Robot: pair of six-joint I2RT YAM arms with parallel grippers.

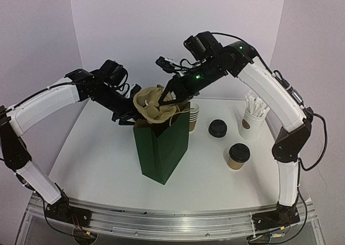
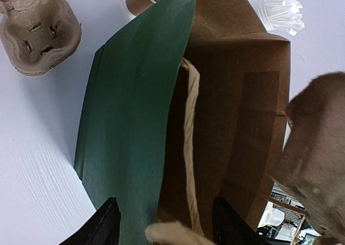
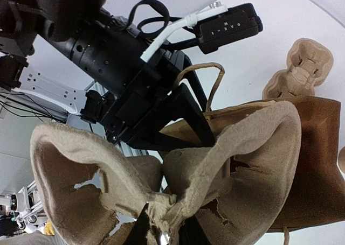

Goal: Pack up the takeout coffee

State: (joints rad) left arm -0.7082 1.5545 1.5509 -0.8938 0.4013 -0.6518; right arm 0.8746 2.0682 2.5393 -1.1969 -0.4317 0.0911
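Observation:
The takeout coffee (image 1: 237,155), a kraft cup with a black domed lid, stands on the table right of the green paper bag (image 1: 161,148). My right gripper (image 1: 161,102) is shut on the middle ridge of a pulp cup-carrier tray (image 1: 152,106) and holds it over the bag's mouth; the pinched ridge (image 3: 168,215) shows between the fingers (image 3: 136,230). My left gripper (image 1: 128,116) is open at the bag's left rim. In the left wrist view its fingers (image 2: 105,226) straddle the green wall (image 2: 135,121), with the brown inside and twine handle (image 2: 190,148) ahead.
A loose black lid (image 1: 218,128) and a stack of kraft cups (image 1: 193,116) sit behind the coffee. A white cup of wrapped sticks (image 1: 252,118) stands at the right. A second pulp tray (image 2: 38,32) lies on the table beyond the bag.

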